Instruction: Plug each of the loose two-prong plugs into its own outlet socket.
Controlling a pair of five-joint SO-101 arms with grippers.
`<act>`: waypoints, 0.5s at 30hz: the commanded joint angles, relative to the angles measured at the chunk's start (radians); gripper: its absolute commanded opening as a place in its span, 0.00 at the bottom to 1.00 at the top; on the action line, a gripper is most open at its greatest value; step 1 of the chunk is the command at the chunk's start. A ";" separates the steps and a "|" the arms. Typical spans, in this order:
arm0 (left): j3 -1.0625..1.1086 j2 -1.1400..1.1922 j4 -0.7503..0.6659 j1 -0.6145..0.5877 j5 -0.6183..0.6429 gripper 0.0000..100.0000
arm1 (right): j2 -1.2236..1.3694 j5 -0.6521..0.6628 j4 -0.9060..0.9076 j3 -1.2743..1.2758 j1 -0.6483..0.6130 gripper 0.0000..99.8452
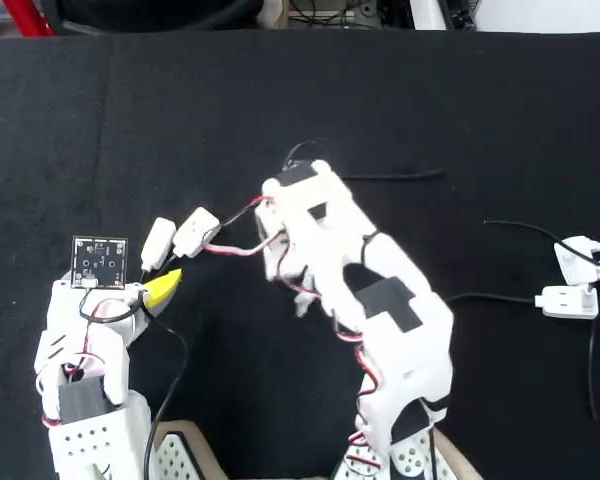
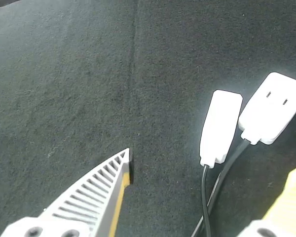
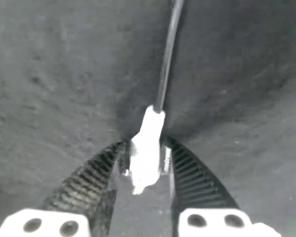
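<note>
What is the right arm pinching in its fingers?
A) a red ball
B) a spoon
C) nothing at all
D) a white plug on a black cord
D: in the right wrist view the two dark fingers are closed on a white plug, and its black cord leads away over the black cloth.

Nothing here I can actually read, tbh. The small square board (image 1: 100, 261) has a few pale specks on it (markings maybe, too tiny to tell). The white socket block (image 2: 272, 112) just beside that board shows only two slots, and the white plug (image 3: 147, 148) is blank too.
</note>
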 commanded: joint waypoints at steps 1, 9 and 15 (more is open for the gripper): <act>0.008 -0.006 0.005 -0.013 -0.011 0.46 | 0.015 -0.048 -0.006 -0.010 -0.044 0.11; 0.008 -0.006 0.005 -0.013 -0.011 0.46 | 0.090 -0.044 0.003 -0.081 -0.041 0.05; 0.008 -0.006 0.005 -0.013 -0.011 0.46 | 0.088 -0.043 0.029 -0.087 -0.025 0.05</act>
